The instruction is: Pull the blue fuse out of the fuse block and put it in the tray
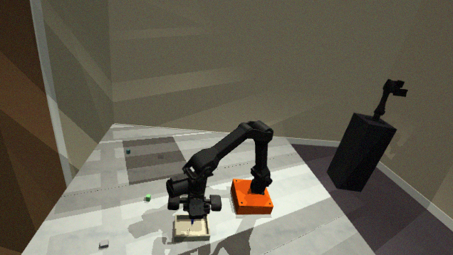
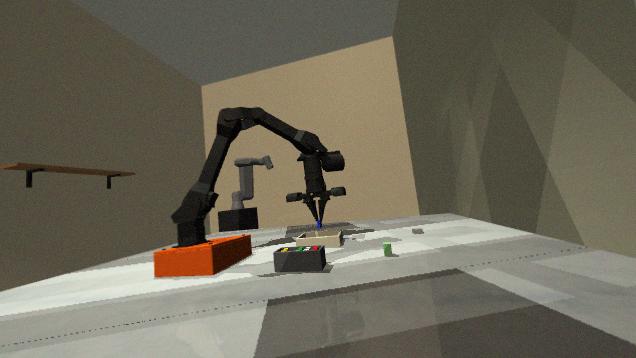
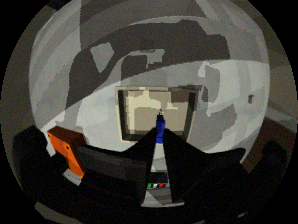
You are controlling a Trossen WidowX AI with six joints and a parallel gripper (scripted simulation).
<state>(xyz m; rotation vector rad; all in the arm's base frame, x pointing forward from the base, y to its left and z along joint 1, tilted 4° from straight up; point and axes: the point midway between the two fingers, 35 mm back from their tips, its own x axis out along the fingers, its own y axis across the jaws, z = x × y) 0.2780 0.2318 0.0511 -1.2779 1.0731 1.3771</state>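
Step in hand: carrying the blue fuse to the tray; extraction is done. My gripper (image 1: pixel 192 219) (image 2: pixel 319 223) (image 3: pixel 158 131) is closed on the blue fuse (image 1: pixel 192 221) (image 2: pixel 319 224) (image 3: pixel 160 128), which hangs below the fingertips, over the tray (image 1: pixel 192 238) (image 2: pixel 320 242) (image 3: pixel 119 115). In the wrist view the fuse lies toward 5 o'clock of the tray's middle; the fuse block (image 2: pixel 300 261) (image 3: pixel 159 177) is beyond the rim, at 6 o'clock, other fuses (image 2: pixel 308 248) (image 3: pixel 155 185) seated.

Next, my judgement: shift slightly toward 11 o'clock in that view, lower until the fuse is just off the tray floor, then open. Risk: the near wall could catch fuse or fingers if I descend off-centre.
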